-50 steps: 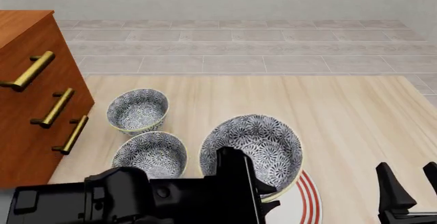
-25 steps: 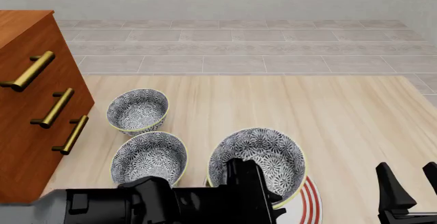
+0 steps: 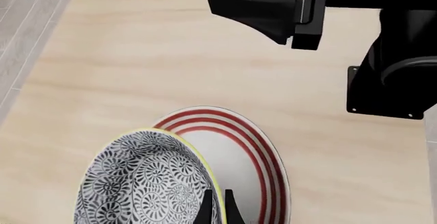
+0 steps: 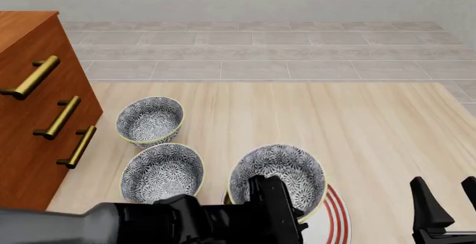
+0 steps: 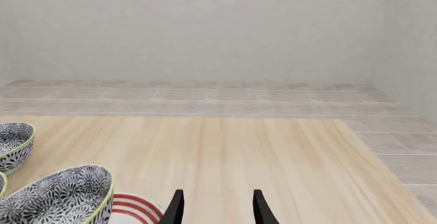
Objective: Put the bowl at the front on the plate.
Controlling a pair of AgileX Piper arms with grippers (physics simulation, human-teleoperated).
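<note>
I've got the left tool [image 4: 286, 216] pinched shut on the near rim of the bowl [image 4: 279, 178], which sits over the left part of the plate [image 4: 336, 221]; I cannot tell if it touches the plate. The right tool [image 4: 446, 199] hangs off to the right, well apart, fingers spread and holding nothing. I count three patterned bowls: mine, the second bowl [image 4: 162, 171] just left of it, the third bowl [image 4: 149, 121] behind that. One plate. A wooden cabinet [image 4: 37, 105] with brass handles flanks the counter [image 4: 372, 121] on the left.
</note>
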